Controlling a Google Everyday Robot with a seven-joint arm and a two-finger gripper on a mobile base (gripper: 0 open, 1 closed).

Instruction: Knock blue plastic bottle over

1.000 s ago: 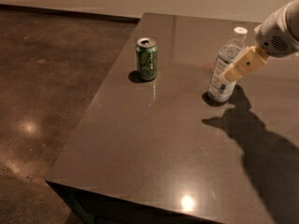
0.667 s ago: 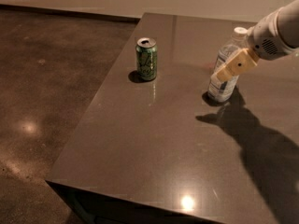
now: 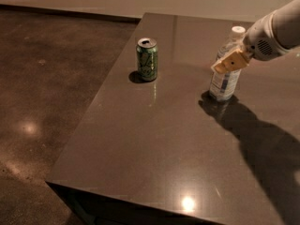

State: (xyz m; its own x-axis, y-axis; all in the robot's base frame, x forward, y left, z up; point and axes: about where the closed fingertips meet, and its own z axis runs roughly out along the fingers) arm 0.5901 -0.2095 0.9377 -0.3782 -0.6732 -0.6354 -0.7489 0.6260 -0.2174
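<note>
The blue plastic bottle stands upright on the dark table at the right, and its white cap shows above the arm. My gripper, tan at its tip on a white arm, reaches in from the upper right. It lies across the bottle's upper body, at or just in front of it. The middle of the bottle is hidden behind it.
A green drink can stands upright to the left of the bottle, near the table's left edge. The arm's shadow falls across the table's right side. Polished dark floor lies beyond the left edge.
My gripper has shifted a little to the left across the bottle. The bottle still stands upright in the same place, and the can has not moved.
</note>
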